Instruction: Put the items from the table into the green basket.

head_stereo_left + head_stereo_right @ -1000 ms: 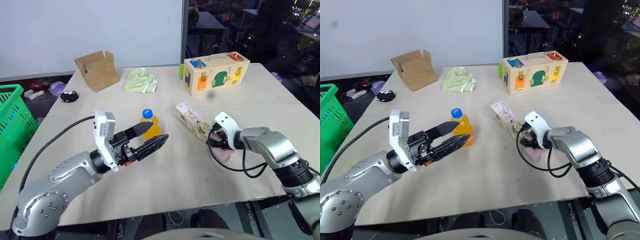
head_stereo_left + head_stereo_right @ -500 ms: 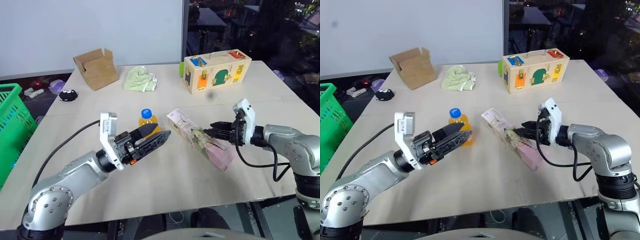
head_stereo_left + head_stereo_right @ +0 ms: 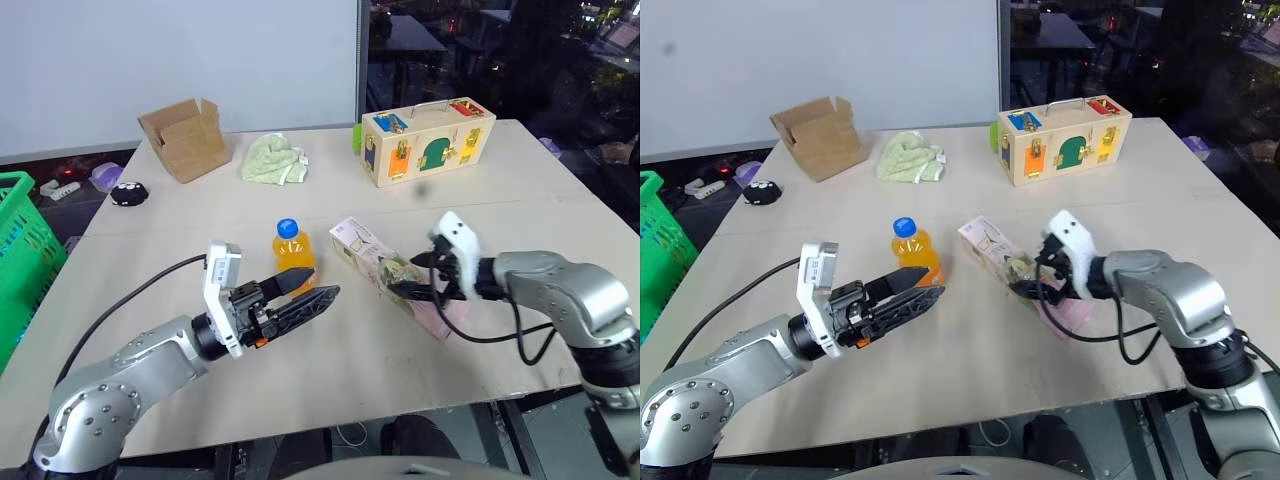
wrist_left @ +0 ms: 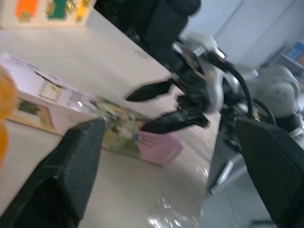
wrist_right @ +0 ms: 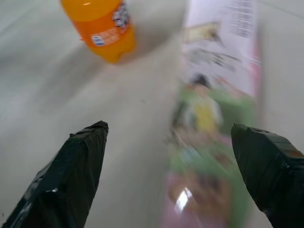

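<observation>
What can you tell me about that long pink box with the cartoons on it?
The pink carton is a long, slim box, cardboard by the look of it, with cartoon pictures in green, yellow and white along its side and a pink end near the right gripper. It lies flat on the beige table, slanted, just right of the orange bottle without touching it. The right gripper hangs open over its near end, fingers spread on either side, not gripping it.

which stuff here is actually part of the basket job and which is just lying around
Part of the job:
- pink carton, lying on the table
- orange bottle, upright beside it
- green basket, off the table's left edge

Just lying about:
- cardboard box
- pale green cloth
- wooden latch box
- small black object
</observation>
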You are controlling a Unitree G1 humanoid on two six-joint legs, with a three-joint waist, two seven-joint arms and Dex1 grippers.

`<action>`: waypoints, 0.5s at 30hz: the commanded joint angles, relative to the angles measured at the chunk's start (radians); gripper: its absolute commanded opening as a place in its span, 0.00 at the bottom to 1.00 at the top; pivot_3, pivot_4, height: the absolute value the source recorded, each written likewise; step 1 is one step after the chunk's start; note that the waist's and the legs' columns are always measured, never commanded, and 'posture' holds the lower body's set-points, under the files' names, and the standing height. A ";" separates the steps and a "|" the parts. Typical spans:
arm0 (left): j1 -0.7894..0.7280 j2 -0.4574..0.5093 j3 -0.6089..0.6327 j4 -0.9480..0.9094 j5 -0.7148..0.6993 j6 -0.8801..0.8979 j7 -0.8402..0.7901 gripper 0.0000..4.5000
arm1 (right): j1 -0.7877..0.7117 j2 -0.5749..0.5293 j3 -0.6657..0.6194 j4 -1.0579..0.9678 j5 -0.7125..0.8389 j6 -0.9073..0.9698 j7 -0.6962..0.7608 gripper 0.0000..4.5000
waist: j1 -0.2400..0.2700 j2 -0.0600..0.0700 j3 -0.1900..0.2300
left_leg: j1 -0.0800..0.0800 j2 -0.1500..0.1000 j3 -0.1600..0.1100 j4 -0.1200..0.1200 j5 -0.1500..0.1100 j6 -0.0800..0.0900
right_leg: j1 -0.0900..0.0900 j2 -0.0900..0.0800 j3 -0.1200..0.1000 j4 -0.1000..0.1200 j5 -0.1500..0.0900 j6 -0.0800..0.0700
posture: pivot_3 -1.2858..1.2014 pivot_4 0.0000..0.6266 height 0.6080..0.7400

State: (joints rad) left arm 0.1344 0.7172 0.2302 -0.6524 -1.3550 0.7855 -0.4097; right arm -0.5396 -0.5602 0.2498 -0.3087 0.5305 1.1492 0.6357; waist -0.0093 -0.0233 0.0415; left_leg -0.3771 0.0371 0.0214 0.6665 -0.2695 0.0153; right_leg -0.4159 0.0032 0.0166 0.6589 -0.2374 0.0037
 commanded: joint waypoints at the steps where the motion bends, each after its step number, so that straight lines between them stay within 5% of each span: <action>1: 0.009 0.013 0.024 -0.038 0.009 -0.010 -0.015 1.00 | -0.085 0.034 0.080 0.133 -0.117 -0.018 -0.072 0.99 | 0.001 0.000 0.000 | 0.000 0.000 0.000 0.000 0.000 0.000 | 0.000 0.000 0.000 0.000 0.000 0.000 | 0.55 0.00 1.00; 8: 0.085 0.003 0.045 -0.093 0.035 -0.032 -0.005 1.00 | -0.190 0.041 0.216 0.338 -0.301 -0.120 -0.082 0.99 | 0.012 0.000 0.000 | -0.001 -0.001 0.001 0.000 0.000 0.000 | 0.000 -0.004 0.001 -0.001 0.001 -0.001 | 0.57 0.00 1.00; 15: 0.122 -0.020 0.024 -0.123 0.080 -0.060 0.002 1.00 | -0.193 0.091 0.242 0.448 -0.294 -0.107 0.002 0.99 | 0.035 -0.001 -0.001 | 0.000 0.000 0.000 0.000 0.000 0.000 | 0.000 -0.004 0.000 0.000 0.000 0.000 | 0.57 0.00 1.00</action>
State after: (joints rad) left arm 0.2579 0.6997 0.2473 -0.7377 -1.2896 0.7490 -0.4065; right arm -0.7283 -0.4786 0.4961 0.1015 0.2434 1.0343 0.6201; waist 0.0258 -0.0244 0.0402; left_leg -0.3762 0.0365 0.0220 0.6668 -0.2695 0.0153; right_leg -0.4148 -0.0001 0.0169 0.6589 -0.2373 0.0035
